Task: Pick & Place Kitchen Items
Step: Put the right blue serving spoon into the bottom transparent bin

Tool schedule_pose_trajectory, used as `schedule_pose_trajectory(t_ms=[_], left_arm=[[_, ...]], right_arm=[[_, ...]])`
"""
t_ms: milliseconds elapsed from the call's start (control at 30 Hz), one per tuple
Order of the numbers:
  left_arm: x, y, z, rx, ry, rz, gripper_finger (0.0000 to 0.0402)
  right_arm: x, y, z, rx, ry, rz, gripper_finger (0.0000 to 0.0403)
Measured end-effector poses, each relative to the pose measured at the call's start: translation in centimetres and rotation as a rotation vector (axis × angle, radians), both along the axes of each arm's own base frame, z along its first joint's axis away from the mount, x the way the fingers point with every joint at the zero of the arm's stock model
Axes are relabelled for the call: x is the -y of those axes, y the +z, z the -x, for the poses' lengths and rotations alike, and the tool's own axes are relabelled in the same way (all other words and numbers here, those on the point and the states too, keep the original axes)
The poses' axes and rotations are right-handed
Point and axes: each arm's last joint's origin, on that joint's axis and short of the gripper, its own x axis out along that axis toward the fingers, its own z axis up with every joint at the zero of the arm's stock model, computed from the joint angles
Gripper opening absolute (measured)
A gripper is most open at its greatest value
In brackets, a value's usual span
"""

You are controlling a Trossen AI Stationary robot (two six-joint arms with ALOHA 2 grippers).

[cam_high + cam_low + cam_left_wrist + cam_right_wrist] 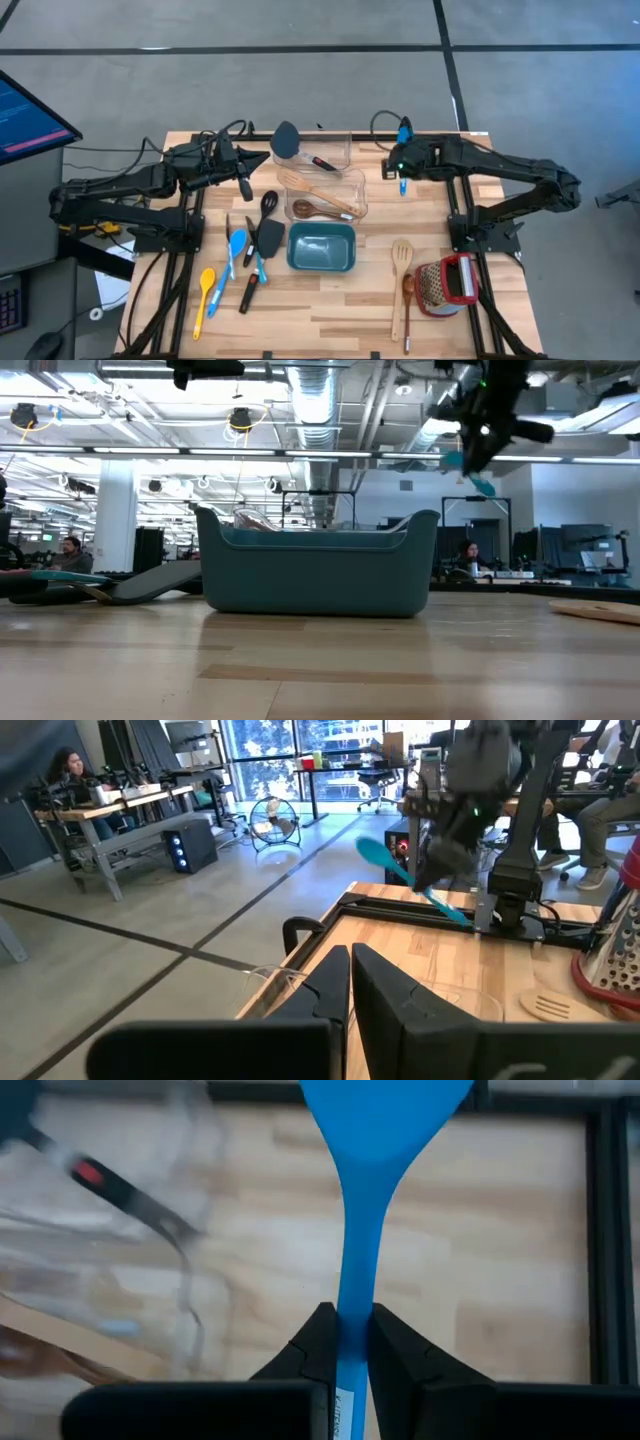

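Observation:
My right gripper [352, 1348] is shut on a blue spoon [362, 1200] and holds it high above the table's far right part [402, 185], beside a clear container [325, 172]. That container holds a black spatula [287, 140], and a second clear container in front of it holds a pale slotted spatula and a brown spoon. More utensils lie flat on the table's left: a black ladle [268, 205], a blue spoon [237, 245], a yellow spoon [205, 285]. A pale slotted spatula [401, 258] and a brown spoon [408, 298] lie at the right. My left gripper [350, 985] waits shut and bare at the far left [243, 180]. My right gripper pinches the blue spoon's slim handle [352, 1315] between its two fingers, below the bowl [385, 1110]. The fingers slant down from above. The spoon hangs clear of the table and tilted [400, 870], its bowl end the higher one.
A teal bin [322, 250] stands at the table's middle. A red-handled grater [447, 285] lies near the front right. The arms' black frames [470, 215] stand on both sides. Bare wood shows along the near edge.

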Motion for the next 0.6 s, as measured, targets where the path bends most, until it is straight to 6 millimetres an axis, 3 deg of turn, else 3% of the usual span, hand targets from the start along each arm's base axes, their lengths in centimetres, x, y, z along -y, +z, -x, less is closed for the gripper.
schedule_pose_trajectory(t_ms=[333,600], left_arm=[[0.0,0.0,0.0,0.000,0.005,0.000,0.0004],[0.0,0.0,0.0,0.001,0.005,-0.001,0.0004]], right_arm=[[0.9,4.5,-1.5,0.128,0.108,0.203,0.0027],[1.2,5.9,-2.9,0.240,0.196,0.315,0.0027]])
